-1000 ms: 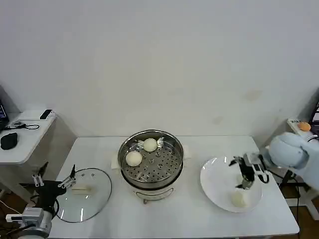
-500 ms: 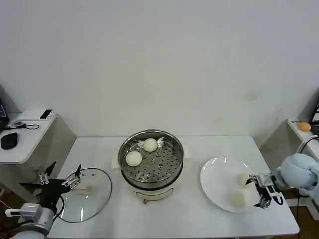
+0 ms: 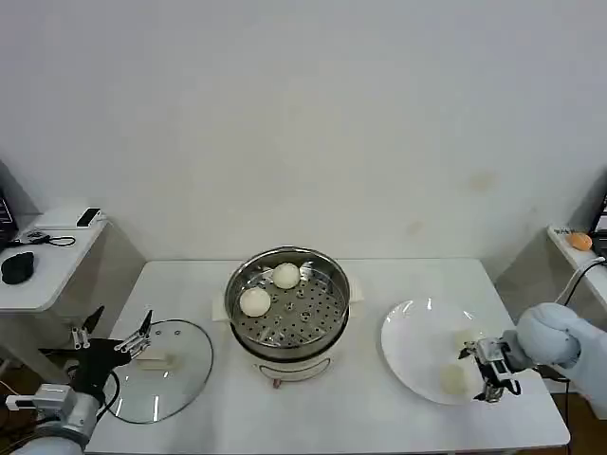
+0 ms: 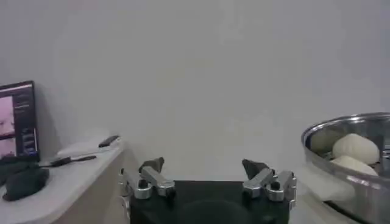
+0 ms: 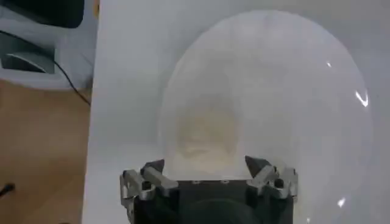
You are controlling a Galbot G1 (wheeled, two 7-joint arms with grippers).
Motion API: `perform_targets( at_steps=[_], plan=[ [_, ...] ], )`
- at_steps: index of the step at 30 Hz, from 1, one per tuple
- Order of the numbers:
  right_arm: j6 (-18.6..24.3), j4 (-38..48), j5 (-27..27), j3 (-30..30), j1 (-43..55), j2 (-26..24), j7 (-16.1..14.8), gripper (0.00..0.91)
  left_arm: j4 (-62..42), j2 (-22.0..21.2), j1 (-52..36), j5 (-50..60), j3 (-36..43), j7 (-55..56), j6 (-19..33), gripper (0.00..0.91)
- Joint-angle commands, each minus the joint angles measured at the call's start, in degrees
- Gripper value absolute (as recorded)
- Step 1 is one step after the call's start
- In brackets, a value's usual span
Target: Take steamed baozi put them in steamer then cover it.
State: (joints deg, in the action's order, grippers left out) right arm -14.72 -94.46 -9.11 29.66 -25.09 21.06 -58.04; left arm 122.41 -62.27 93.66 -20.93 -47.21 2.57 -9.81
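The right gripper (image 3: 489, 372) hovered low over the outer rim of the white plate (image 3: 410, 353), its two fingers spread apart and holding nothing. In the right wrist view the same gripper (image 5: 208, 168) had its jaws set to either side of one steamed baozi (image 5: 205, 139), which lay on the plate (image 5: 317, 91) just ahead of the fingertips and not yet touched by them. From the head view that bun (image 3: 454, 379) sat on the plate just inboard of the gripper, and a second bun (image 3: 466, 340) lay a little farther back on the same plate, near the gripper's far side. The table edge ran close beside the gripper on its outer side, while the plate's inner part lay bare and open. Farther across the white table (image 3: 379, 417), well apart from the right gripper, stood the steamer (image 3: 286, 304), uncovered, with two more buns (image 3: 254, 301) resting on its perforated tray toward the back and left, one of them (image 3: 285, 275) by the far wall of the pot; the rest of the tray was free. Beyond the steamer, the cover (image 3: 161, 368) lay flat on the table near its left edge, handle upward. The left gripper (image 3: 107, 346) hung just beside the cover's outer rim with its fingers wide apart and empty; in the left wrist view this gripper (image 4: 207, 170) pointed toward the wall, with the steamer (image 4: 350, 159) off to one side.
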Motion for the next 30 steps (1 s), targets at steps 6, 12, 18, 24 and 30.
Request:
perform_targets(
  at_steps=[6,12,18,24,30],
  plan=[
    [-1.4,2.1,-0.7,2.5,1.5,3.0,0.1,0.776,-0.3,-0.1,0.0,2.1,0.2,-0.1,0.8,0.907],
    [-1.9,2.1,-0.1,2.4,1.9,3.0,-0.3,0.665,-0.3,-0.2,0.0,2.6,0.3,-0.1,1.0,0.907],
    [-2.2,2.3,0.2,2.3,2.0,2.9,-1.3,0.625,-0.4,-0.3,-0.2,3.3,0.1,0.0,1.3,0.907],
    [-2.1,2.7,1.4,2.4,4.8,2.5,-2.2,0.625,0.2,-0.1,-0.2,3.2,-0.5,0.0,1.2,0.907],
    [-1.8,1.5,3.5,3.6,11.9,1.2,-4.5,0.625,0.3,-0.2,0.1,3.2,-0.8,0.0,1.3,0.907]
  ],
)
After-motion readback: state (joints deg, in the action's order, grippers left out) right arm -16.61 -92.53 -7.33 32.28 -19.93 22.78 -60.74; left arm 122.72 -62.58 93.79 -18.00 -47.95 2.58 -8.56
